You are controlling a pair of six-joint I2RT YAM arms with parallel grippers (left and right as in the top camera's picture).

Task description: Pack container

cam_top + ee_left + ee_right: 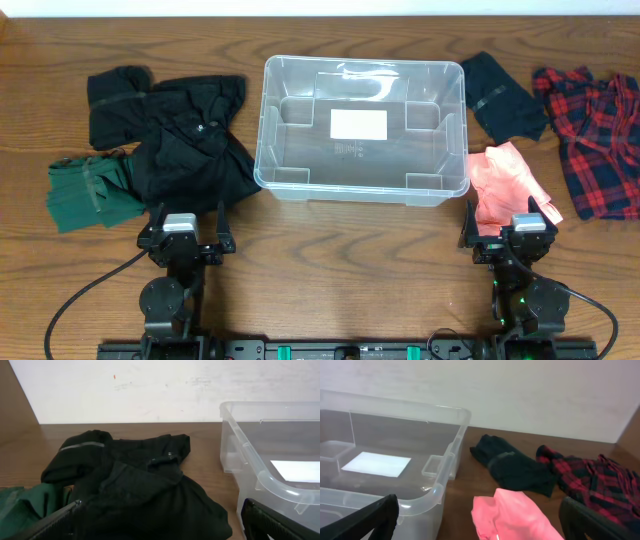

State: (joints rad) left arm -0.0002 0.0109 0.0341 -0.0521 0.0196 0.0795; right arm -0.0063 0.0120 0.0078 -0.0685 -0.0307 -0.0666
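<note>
The clear plastic container [455,140] stands at the middle back of the table with a white label on its bottom; nothing lies in it. It also shows in the left wrist view [250,455] and the right wrist view [447,467]. A pile of black clothes [185,135] and a folded green cloth [85,190] lie left of it. A pink cloth [505,180], a small black cloth [505,95] and a red plaid shirt [595,130] lie to its right. My left gripper [187,232] is open, near the black pile [145,490]. My right gripper [513,232] is open, just before the pink cloth [512,515].
A white wall runs behind the table's far edge. Bare wooden table [340,270] lies between the two arms in front of the container.
</note>
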